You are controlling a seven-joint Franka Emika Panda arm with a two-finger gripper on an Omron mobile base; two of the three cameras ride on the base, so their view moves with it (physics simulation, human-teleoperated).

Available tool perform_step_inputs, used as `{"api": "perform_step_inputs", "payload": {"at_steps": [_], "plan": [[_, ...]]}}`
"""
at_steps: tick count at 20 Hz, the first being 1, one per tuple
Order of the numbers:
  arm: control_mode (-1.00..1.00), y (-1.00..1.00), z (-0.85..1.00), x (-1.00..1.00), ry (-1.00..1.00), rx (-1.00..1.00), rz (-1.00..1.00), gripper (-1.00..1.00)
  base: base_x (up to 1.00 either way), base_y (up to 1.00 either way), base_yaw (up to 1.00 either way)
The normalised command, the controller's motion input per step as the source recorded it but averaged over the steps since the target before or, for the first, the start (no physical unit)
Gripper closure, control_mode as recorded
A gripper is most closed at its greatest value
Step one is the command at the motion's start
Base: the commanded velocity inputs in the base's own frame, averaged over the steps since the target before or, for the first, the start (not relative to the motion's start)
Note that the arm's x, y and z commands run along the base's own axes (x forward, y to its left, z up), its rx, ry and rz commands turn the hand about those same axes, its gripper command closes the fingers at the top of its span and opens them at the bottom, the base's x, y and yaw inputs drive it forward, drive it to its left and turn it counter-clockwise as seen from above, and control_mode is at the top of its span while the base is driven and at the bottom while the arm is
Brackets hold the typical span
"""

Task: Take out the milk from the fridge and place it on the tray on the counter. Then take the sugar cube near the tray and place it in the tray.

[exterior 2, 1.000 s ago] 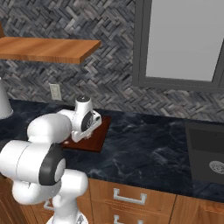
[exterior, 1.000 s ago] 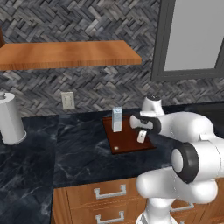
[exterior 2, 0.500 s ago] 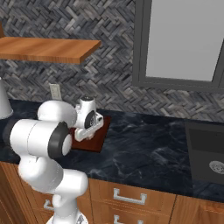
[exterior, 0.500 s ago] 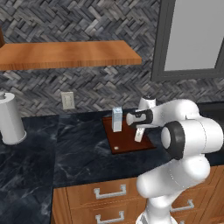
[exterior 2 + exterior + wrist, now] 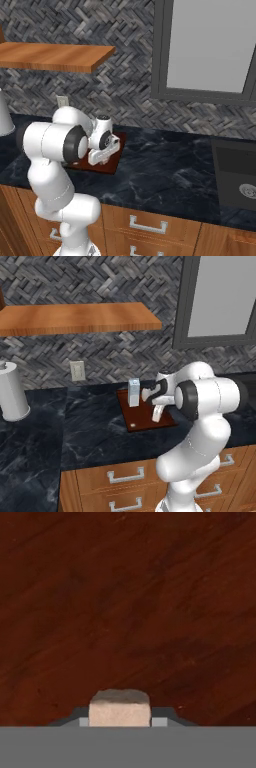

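The milk (image 5: pixel 134 392), a small pale carton, stands upright at the back left of the dark reddish-brown tray (image 5: pixel 142 418) on the black counter (image 5: pixel 95 431). My gripper (image 5: pixel 156 415) points down over the tray's right part, to the right of the milk and apart from it. In the hand view the beige sugar cube (image 5: pixel 120 709) sits between the dark fingertips (image 5: pixel 82 719), close above the tray's wood (image 5: pixel 125 602); the gripper is shut on it. From the right the gripper (image 5: pixel 97 157) hangs over the tray (image 5: pixel 111 160). The fridge is out of view.
A white paper roll (image 5: pixel 12 392) stands far left on the counter. An orange-brown wall shelf (image 5: pixel 75 318) runs above, with an outlet (image 5: pixel 77 371) below it. A sink (image 5: pixel 240 175) lies far right. Drawers (image 5: pixel 125 476) front the counter.
The arm's elbow has swung round and its upper links have shifted, while the gripper has stayed over the tray's right part, a little lower, with the cube in it.
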Motion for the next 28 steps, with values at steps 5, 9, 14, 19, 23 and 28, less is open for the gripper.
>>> {"api": "perform_step_inputs", "payload": {"at_steps": [5, 9, 14, 19, 23, 28], "plan": [[-1.0, 0.0, -0.13, -0.03, 0.0, 0.0, 0.0, -1.0, 0.0, 0.0, 0.0], [-1.0, 0.0, 0.37, -0.16, 0.0, 0.0, 0.0, -1.0, 0.0, 0.0, 0.0], [-1.0, 0.0, 0.51, -0.11, 0.01, 0.0, -0.01, -1.0, 0.0, 0.0, 0.0], [-1.0, -0.13, 0.93, -0.54, -0.03, 0.0, -0.03, -1.0, 0.0, 0.0, 0.0], [-1.0, -0.22, 1.0, -0.81, -0.18, 0.0, 0.0, -1.0, 0.0, 0.0, 0.0], [-1.0, -0.17, 1.0, -0.73, -0.11, 0.0, 0.0, -1.0, 0.0, 0.0, 0.0]]}}
